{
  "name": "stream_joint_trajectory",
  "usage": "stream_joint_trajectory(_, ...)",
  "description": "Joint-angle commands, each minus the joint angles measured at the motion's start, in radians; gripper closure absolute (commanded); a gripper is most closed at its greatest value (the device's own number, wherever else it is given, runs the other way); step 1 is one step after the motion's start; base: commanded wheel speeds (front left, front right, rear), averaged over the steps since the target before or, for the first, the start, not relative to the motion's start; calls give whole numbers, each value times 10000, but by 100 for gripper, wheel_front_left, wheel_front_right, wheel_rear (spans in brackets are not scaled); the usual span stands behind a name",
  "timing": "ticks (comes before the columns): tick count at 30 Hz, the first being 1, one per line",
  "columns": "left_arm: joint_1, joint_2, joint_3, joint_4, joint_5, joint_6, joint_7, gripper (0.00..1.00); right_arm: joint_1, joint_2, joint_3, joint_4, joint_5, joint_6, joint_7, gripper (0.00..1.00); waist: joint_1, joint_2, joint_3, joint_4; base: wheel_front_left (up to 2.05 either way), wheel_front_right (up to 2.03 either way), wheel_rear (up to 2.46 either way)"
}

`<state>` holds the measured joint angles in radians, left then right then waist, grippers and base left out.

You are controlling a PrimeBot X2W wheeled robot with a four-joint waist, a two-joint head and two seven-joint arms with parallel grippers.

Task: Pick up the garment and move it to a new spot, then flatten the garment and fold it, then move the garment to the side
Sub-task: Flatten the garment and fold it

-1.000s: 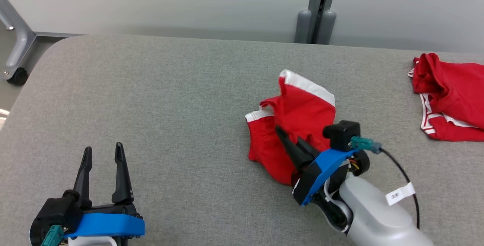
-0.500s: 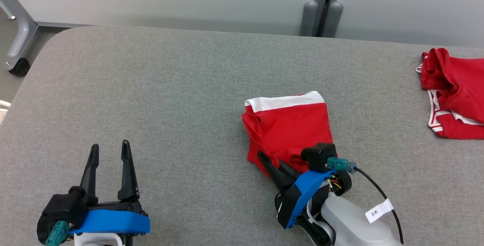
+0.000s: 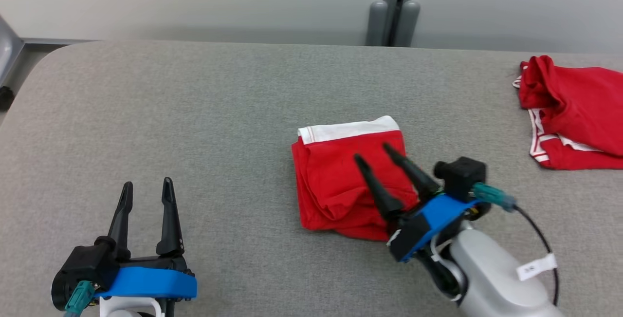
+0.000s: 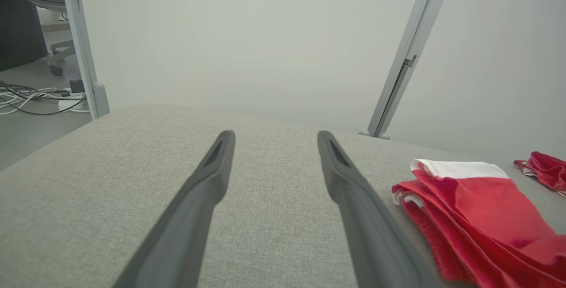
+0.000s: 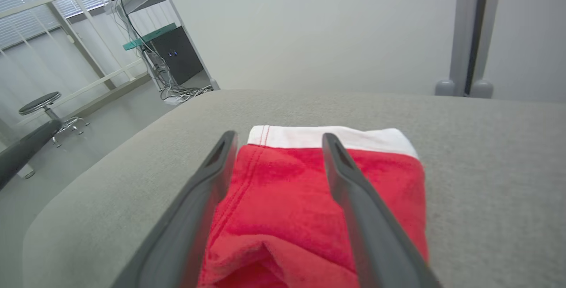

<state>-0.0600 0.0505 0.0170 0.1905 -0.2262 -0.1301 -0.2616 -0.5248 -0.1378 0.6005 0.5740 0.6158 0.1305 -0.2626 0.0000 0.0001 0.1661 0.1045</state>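
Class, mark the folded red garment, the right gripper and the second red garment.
folded red garment (image 3: 331, 180), head view, middle of red cloth.
right gripper (image 3: 372, 151), head view, midway between fingertips.
second red garment (image 3: 579, 102), head view, middle of red cloth.

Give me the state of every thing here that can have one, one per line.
garment: folded, lying flat on the table, white waistband at the far edge, not gripped.
right pincer: open, fingers over the garment, holding nothing.
left pincer: open, empty, well apart from the garment.
other red garment: crumpled, unfolded, at the table's far right.
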Motion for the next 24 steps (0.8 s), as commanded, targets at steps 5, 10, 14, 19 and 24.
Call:
stream_joint_trajectory(5, -94, -2, 27, -44, 184, -11, -42, 0, 883, -425, -1407, -1092, -1091, 5, -20, 0, 0, -1, -178, -469, 0, 0, 0)
stream_joint_trajectory(10, 9, 1, 84, 33, 356, -11, -43, 0, 2034, -334, -3075, -2231, -1984, 5, -20, 0, 0, -1, -385, -948, 0, 0, 0)
stream_joint_trajectory(14, 104, 0, 105, 96, 431, -11, -43, 0, 2767, -227, -3785, -2740, -2553, 5, -22, 0, 0, -1, -536, -1101, 0, 0, 0)
stream_joint_trajectory(19, 285, 0, 135, 174, 549, -11, -42, 0, 3696, 50, -4436, -3288, -3103, 5, -22, 0, 0, -1, -760, -1114, 0, 0, 0)
stream_joint_trajectory(24, 581, 0, 305, 253, 828, 31, -43, 0, 4509, 340, -4993, -3655, -3569, 5, -23, 0, 0, -1, -1066, -1067, 0, 0, 0)
